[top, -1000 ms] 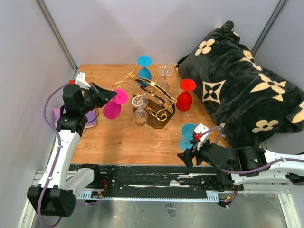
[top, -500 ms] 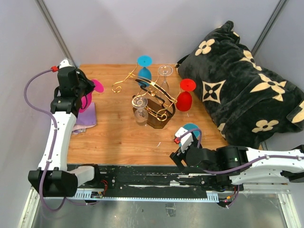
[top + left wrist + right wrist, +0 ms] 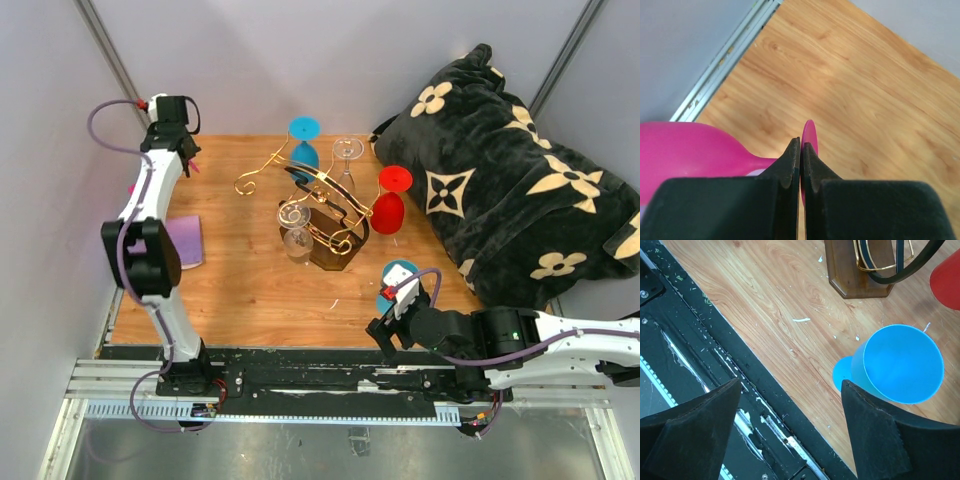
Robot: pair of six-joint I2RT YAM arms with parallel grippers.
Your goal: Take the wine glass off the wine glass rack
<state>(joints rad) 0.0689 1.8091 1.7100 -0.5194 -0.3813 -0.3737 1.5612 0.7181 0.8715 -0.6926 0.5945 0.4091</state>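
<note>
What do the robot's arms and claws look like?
The left arm and right arm are white tubes with chunky black joints. A thin purple cable runs along each, with a little red plug near the wrist. The left claw and right claw each have two black wedge-shaped fingers.

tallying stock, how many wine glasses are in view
6: rear blue and rear clear at the rack, red at its right, front clear, near blue by the right tool, pink in the left tool. None seems hidden.
</note>
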